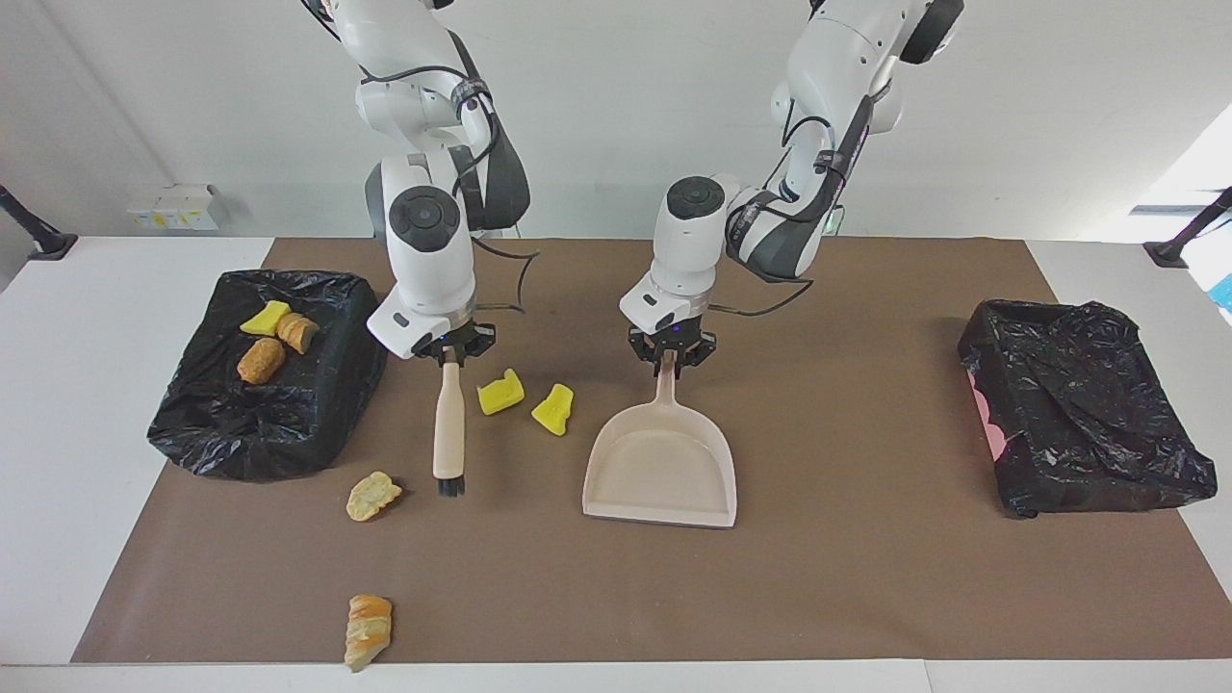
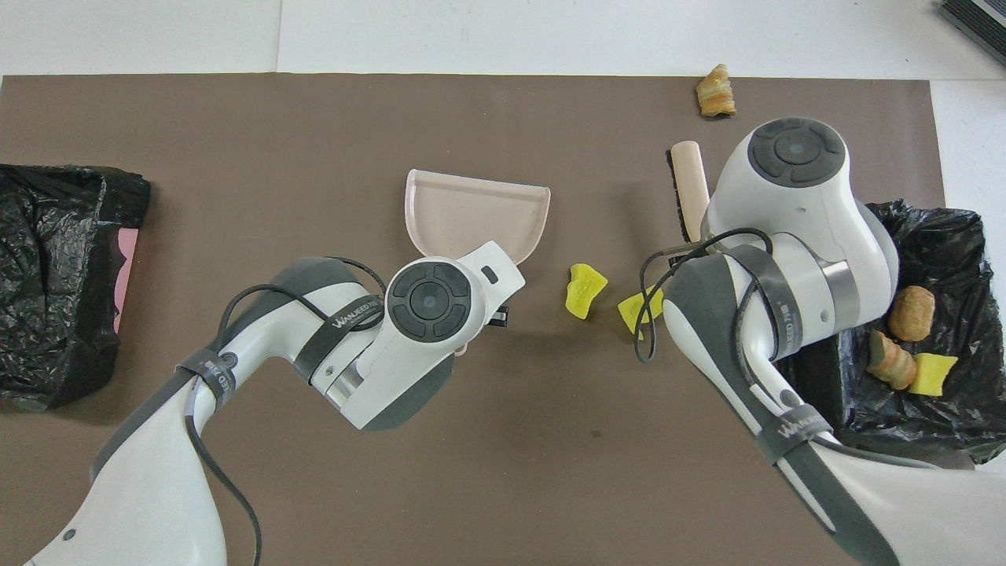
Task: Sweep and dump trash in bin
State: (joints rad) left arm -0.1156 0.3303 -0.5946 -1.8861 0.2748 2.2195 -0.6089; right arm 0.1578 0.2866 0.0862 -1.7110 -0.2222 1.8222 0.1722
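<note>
Three trash pieces lie in the bin; four remain on the table. Right pincer grips the brush; left pincer grips the dustpan.

We counted seven pieces of trash in the facing view. Two bright yellow sponge bits lay side by side, apart, on the brown mat just left of centre. A tan, crusty lump sat below them toward the lower left, and a striped, bread-like piece rested near the bottom edge. At the left of the frame, three more lay on the black bin bag: a yellow bit touching a crusty piece, and a rounded orange-brown lump just below them.
</note>
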